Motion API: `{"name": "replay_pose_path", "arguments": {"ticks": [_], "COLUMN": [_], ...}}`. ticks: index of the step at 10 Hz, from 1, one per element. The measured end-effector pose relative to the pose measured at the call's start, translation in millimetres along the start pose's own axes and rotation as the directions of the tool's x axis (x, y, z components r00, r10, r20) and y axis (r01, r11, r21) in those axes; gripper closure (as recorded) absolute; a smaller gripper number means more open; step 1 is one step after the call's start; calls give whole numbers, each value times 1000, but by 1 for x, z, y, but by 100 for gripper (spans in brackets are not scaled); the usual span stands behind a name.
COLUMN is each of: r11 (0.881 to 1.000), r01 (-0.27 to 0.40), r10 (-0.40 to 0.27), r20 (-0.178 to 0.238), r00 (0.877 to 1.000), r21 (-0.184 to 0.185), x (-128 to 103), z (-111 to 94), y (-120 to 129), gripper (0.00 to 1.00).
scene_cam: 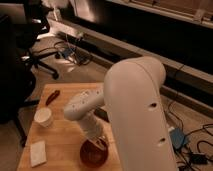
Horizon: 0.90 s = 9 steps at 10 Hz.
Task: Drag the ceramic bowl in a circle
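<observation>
Ceramic bowl [93,154] first: where is it sitting?
— Close to the edge of the surface [60,140] nearest the camera, upright, with my arm [135,110] hiding the surface beyond it on one side.

And your end effector?
— My end effector [98,142] is low over the bowl, at the rim on the far side. It looks to be touching the rim or reaching just inside it. It is closed, but I cannot tell whether it is clenched on the rim; my wrist covers that part.

Why come in from above like that?
— A drag needs the bowl to stay flat on the wood, so I judge that a hold at the rim, pressing lightly, lets it slide without lifting or tipping.

Anything in the way of the circle?
— The white cup [44,117] stands well apart, toward the left edge as the camera sees it. A flat white pad [37,153] lies near the front corner on that side. I would take care at the near edge, since the bowl has little room there.
</observation>
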Motion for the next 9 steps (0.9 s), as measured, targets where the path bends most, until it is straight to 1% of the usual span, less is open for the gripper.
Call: {"name": "replay_pose_path", "arguments": {"ticks": [1,2,3,4,5,6,7,8,9], "r11": [998,995,990,982,975,973,975,980,987], "r01": [52,88,129,177,209,222,216,194,156], "r10": [-52,-87,-125,-167,-196,-207,-199,-176,-139], "r20": [8,28,64,116,159,197,234,263,287], "r00": [999,996,990,979,968,958,952,949,948], "r21": [-25,-41,-61,-73,-70,-62,-52,-44,-36], "x": [-4,-13,-28,-53,-75,-96,-120,-141,-161], "z": [-4,-10,-22,-38,-52,-64,-75,-83,-89], "y": [29,48,70,92,106,110,107,96,79], "gripper": [100,100,100,100,100,100,100,100,100]}}
